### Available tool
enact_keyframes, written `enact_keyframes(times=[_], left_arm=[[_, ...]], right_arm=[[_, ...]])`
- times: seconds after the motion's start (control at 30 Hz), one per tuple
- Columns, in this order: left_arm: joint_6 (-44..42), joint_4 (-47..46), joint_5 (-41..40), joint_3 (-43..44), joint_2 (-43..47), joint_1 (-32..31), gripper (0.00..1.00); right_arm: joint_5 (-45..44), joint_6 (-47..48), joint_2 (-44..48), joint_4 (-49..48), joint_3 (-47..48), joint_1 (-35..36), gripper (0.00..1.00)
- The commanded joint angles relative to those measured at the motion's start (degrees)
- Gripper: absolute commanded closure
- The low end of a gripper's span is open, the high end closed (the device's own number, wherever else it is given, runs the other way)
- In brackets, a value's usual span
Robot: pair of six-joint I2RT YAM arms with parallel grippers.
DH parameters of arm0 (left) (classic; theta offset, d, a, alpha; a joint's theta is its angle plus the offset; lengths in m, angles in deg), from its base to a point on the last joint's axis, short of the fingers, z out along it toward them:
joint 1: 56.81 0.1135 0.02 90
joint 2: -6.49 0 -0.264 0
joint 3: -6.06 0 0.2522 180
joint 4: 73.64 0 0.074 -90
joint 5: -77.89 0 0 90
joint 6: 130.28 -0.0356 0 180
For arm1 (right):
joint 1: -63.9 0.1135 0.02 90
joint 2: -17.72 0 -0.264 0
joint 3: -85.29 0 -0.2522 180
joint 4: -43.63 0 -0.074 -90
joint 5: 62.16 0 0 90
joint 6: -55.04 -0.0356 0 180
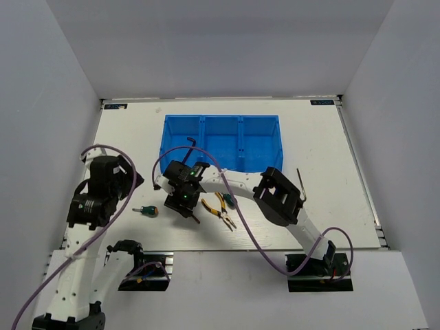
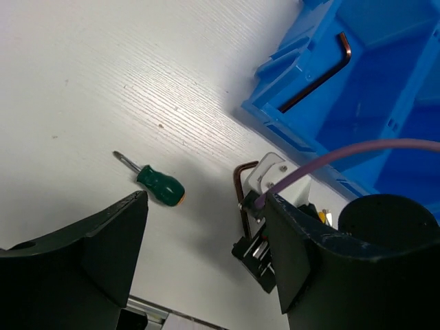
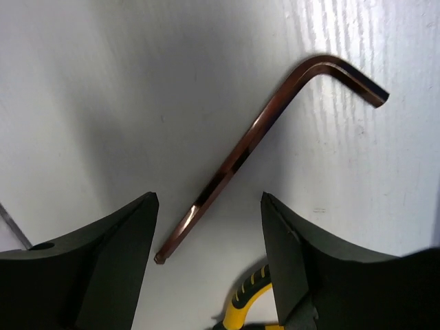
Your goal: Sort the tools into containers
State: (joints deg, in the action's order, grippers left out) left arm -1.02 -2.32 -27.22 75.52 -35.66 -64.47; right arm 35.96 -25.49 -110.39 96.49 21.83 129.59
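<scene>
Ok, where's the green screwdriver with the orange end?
In the top view the green screwdriver lies on the white table, on the left side. It is nearer than the blue bin and left of the yellow-handled pliers.

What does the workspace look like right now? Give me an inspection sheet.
Surface: white table, wood-grain finish.
Job's things: blue bin at far centre. The first hex key leans in its left-hand compartment. The second hex key, green screwdriver and pliers lie on the table.
Clutter: thin dark stick by the right arm's elbow, too small to identify.
Grippers: left gripper open and empty, above the table near the screwdriver. Right gripper open, fingers either side of the second hex key, not gripping.
Cables: purple cables loop off both arms.
Surroundings: plain grey walls on three sides.
</scene>
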Motion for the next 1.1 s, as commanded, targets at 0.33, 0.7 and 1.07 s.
enact_keyframes(times=[0.33, 0.7, 1.07], left_arm=[[2.5, 9.3, -2.6, 2.7, 6.5, 0.0, 0.21], [2.5, 11.6, -1.8, 2.2, 8.9, 0.0, 0.20], [2.0, 9.9, 2.1, -1.5, 10.2, 0.0, 0.20]], right_arm=[[-16.8, -3.9, -4.7, -1.9, -2.7, 4.7, 0.67], [-17.4, -8.5, -2.9, -0.2, -7.8, 5.8, 1.00], [-6.6, -6.2, 8.1, 0.4, 1.0, -1.5, 1.00]])
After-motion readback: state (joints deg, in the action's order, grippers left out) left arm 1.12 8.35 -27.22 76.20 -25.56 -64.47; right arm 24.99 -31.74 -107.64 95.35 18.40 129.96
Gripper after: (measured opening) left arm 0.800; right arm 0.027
